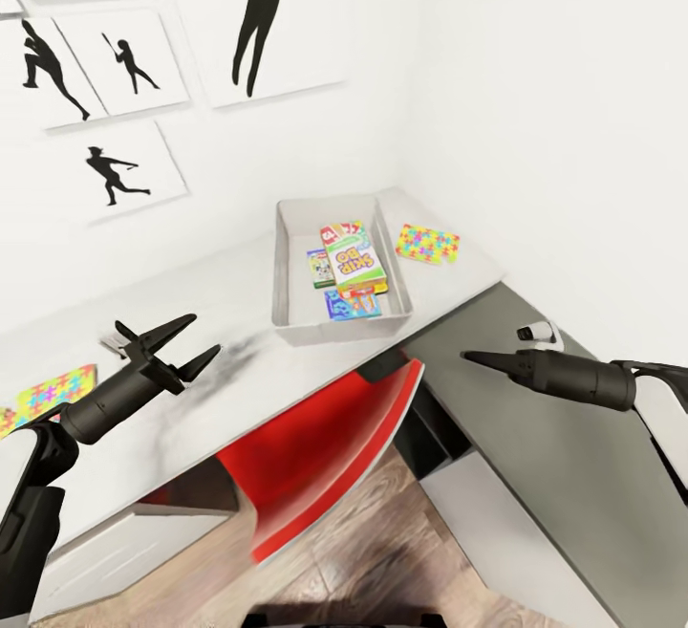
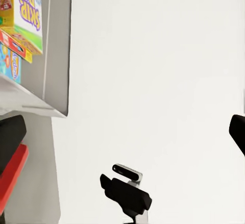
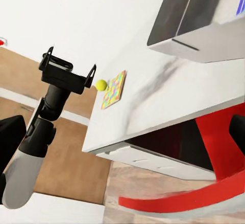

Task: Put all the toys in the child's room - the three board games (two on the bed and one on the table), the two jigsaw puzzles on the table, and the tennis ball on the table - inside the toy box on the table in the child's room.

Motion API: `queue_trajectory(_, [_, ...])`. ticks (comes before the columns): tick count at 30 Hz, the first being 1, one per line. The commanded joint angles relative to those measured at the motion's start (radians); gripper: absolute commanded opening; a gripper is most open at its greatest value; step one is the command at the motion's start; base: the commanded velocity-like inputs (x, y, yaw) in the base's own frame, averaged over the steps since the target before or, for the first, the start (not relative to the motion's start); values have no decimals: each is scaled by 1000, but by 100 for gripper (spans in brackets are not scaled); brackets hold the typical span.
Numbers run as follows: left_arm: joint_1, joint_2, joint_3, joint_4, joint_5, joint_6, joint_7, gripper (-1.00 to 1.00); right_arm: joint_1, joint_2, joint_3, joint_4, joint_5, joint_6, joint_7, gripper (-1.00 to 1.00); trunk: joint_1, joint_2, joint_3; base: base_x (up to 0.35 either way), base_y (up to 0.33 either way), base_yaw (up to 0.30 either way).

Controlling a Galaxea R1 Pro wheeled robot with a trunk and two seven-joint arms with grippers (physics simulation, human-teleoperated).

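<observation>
On the pale grey table (image 1: 229,389) stands the light grey toy box (image 1: 287,270), and board games lie inside it. The white-green SKIP-BO box (image 1: 355,263) is on top, with a blue one (image 1: 351,306) at the near end and a red-edged one (image 2: 13,45) between them. One jigsaw puzzle (image 1: 427,244) lies right of the box. Another jigsaw puzzle (image 1: 55,389) lies at the table's far left, with the tennis ball (image 3: 101,84) beside it. My left gripper (image 1: 186,341) hovers open over the table, left of the box. My right gripper (image 1: 468,356) is open and empty off the table's right end.
A red chair (image 1: 325,446) is tucked under the table, just below the toy box. The lower dark grey cabinet (image 1: 535,446) runs along the right wall under my right arm. White walls with black silhouette pictures (image 1: 110,169) close in behind and on the right. Wood floor (image 1: 382,561) shows below.
</observation>
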State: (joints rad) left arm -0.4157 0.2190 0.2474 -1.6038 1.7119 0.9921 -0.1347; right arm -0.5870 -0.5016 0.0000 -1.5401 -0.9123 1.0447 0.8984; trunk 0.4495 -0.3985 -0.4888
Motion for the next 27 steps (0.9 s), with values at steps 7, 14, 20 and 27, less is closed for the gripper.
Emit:
queue_trajectory(7, [9, -1, 36, 1, -11, 4, -12, 100, 0, 3, 1, 0, 3, 3, 3, 100, 1, -2, 6, 0, 0, 232])
queue_trajectory(14, [14, -1, 52, 1, -12, 4, -12, 100, 0, 12, 1, 0, 4, 3, 2, 100, 1, -2, 14, 0, 0, 232])
queue_trajectory(20, [16, -1, 58, 3, -13, 3, -12, 100, -1, 15, 1, 0, 4, 3, -2, 100, 1, -2, 20, 0, 0, 233])
queue_trajectory(27, [17, -1, 61, 4, -14, 3, -11, 100, -1, 16, 3, 0, 3, 3, -31, 100, 1, -2, 28, 0, 0, 233])
